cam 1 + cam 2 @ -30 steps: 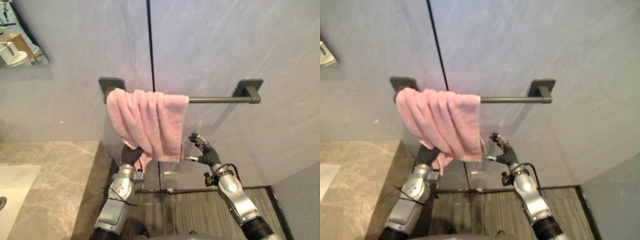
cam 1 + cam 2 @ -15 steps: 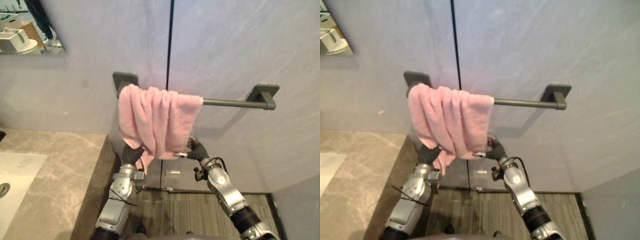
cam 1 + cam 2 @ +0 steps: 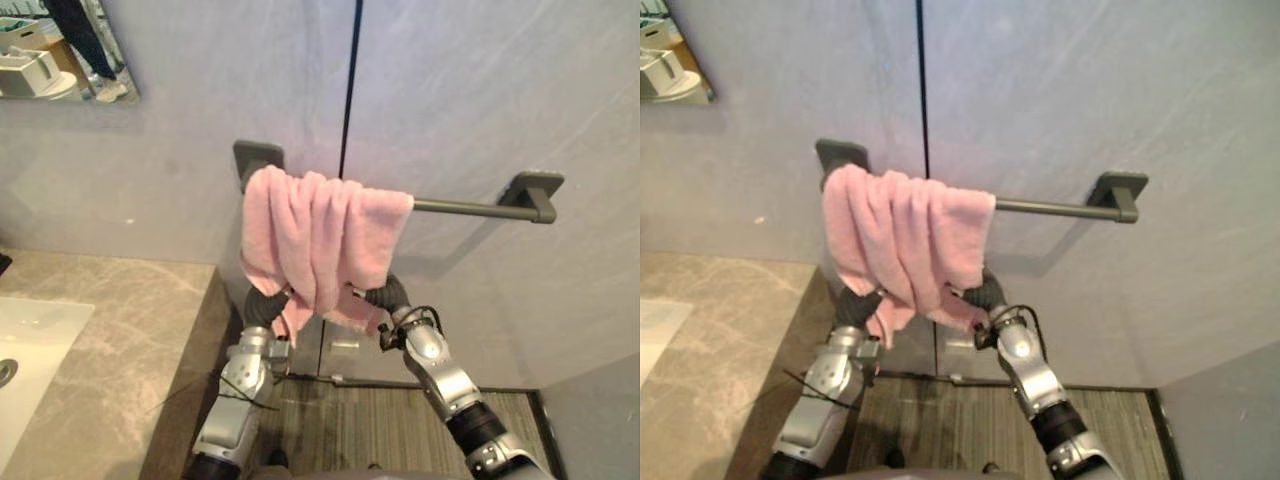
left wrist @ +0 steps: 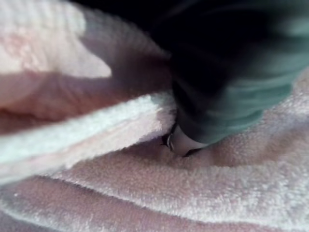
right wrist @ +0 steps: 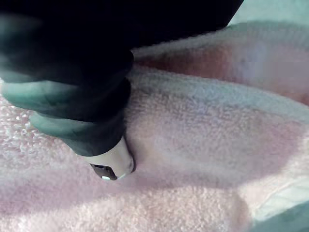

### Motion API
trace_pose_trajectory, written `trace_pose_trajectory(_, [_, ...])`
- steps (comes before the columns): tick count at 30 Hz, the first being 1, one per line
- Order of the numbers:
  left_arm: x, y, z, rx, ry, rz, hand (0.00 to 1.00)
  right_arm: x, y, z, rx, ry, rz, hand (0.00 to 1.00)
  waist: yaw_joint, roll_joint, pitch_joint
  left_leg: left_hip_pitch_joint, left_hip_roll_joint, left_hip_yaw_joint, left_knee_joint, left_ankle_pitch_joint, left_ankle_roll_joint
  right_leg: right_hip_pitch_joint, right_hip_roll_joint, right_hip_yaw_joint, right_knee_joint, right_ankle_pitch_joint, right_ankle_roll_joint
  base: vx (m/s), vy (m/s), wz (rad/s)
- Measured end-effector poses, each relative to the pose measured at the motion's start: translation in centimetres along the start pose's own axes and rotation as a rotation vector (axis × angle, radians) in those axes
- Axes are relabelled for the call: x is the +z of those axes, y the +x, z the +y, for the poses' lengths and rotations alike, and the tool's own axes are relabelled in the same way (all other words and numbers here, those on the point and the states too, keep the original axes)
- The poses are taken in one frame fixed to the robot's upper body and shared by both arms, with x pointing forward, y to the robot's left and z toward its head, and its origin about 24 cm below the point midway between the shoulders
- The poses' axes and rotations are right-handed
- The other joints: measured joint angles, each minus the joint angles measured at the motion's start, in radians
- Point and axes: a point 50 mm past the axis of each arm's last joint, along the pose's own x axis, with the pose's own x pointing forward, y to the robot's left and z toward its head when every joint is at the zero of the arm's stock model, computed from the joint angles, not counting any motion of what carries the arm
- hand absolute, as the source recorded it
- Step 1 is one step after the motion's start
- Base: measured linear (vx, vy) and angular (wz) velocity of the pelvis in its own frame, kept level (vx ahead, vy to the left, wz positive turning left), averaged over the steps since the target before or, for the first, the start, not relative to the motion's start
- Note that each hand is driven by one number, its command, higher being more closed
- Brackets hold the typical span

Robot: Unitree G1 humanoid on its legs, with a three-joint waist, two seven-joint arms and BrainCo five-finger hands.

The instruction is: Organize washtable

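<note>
A pink towel [image 3: 320, 235] hangs bunched over the left end of a dark wall bar [image 3: 470, 208]. My left hand [image 3: 265, 308] is up under the towel's lower left edge, curled on a fold of it, and the left wrist view has that pink towel [image 4: 145, 193] pressed right against the hand. At the lower right corner of the towel sits my right hand [image 3: 385, 296], with the corner draped over its front. Pink towel [image 5: 203, 145] lies against that hand in the right wrist view.
A grey marble counter [image 3: 100, 350] with a white sink [image 3: 30, 335] lies at the lower left, and a mirror [image 3: 50, 50] hangs at the upper left. Striped flooring [image 3: 340, 420] runs below the bar. The bar's right half is bare.
My right hand has moved left, from apart with spread fingers to the towel's lower right corner. The left hand has stayed under the towel. The camera has shifted.
</note>
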Motion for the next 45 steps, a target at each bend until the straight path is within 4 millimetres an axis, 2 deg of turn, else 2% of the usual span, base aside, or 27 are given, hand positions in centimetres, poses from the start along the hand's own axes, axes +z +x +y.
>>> trace_pose_trajectory(6, [0.9, 0.2, 0.1, 0.027, -0.027, -0.039, 1.00, -0.2, -0.8, -1.6, -0.092, 0.032, -0.004, 1.00, -0.003, 0.001, 0.001, 0.031, -0.001, 0.011, -0.016, 0.000, 0.000, 0.015, -0.001, 0.007, 0.003, 0.000, 0.000, -0.01, -0.001, -0.04])
trace_pose_trajectory(19, [2.1, 0.1, -0.9, 0.010, -0.090, -0.095, 1.00, 0.7, -2.8, -3.2, -0.224, 0.076, -0.069, 1.00, -0.010, 0.013, 0.008, 0.051, -0.005, 0.026, -0.032, 0.000, 0.000, 0.013, -0.003, 0.020, 0.004, -0.005, 0.006, -0.01, -0.001, -0.03])
trace_pose_trajectory(38, [1.7, -0.3, -2.2, -0.059, -0.125, -0.070, 1.00, 0.5, -4.8, -4.7, -0.340, 0.094, -0.081, 1.00, -0.045, 0.039, 0.022, 0.054, -0.005, 0.028, -0.032, -0.001, 0.000, 0.014, -0.004, 0.022, 0.004, -0.006, 0.009, 0.00, -0.001, 0.00])
trace_pose_trajectory(45, [1.3, -0.5, -2.4, -0.081, -0.134, -0.051, 1.00, 0.1, -5.4, -5.4, -0.374, 0.094, -0.068, 1.00, -0.058, 0.058, 0.021, 0.055, -0.005, 0.028, -0.032, -0.001, 0.000, 0.015, -0.004, 0.022, 0.004, -0.007, 0.010, 0.00, 0.000, 0.00])
